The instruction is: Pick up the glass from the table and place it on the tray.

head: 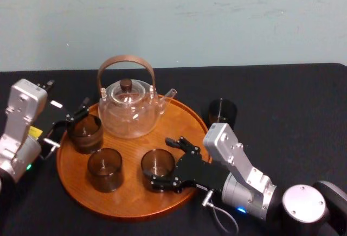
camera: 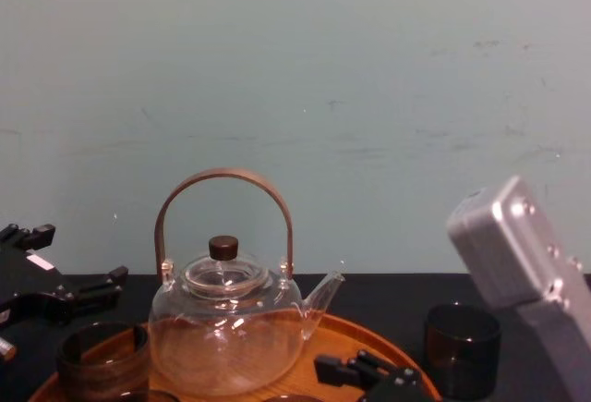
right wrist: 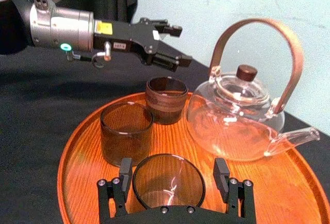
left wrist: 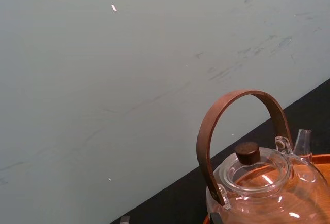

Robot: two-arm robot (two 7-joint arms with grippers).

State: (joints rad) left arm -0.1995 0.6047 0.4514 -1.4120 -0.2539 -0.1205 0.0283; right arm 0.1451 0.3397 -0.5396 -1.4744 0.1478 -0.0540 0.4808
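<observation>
Main risk: the R gripper [right wrist: 172,175] has its fingers spread wide on both sides of a glass [right wrist: 167,185] that already stands on the tray [right wrist: 77,147]. One finger [right wrist: 125,172] is almost touching the glass wall; on the other side there is a clear gap. If the gripper pulls back at an angle or lifts crooked, this near finger can drag the glass, tip it, or push it into the neighbour glass [right wrist: 126,134], which stands just beyond the finger. The teapot [right wrist: 232,116] w/ its long spout is also near, ahead of the gripper on the other side, so a wide swing can hit it. A straight retreat looks safest, in my opinion.

Position: the glass sits btw. the R gripper's fingers, deep in the opening, upright, not lifted.

The L gripper [right wrist: 180,44] hangs w/ fingers apart and empty, just above the back glass [right wrist: 166,98]; a drop from there can knock its rim.

A fourth glass [head: 222,111] stands on the table [head: 293,116], outside the tray rim, beside and behind the R gripper's wrist. It seems not yet moved, so prob. more work is left.
</observation>
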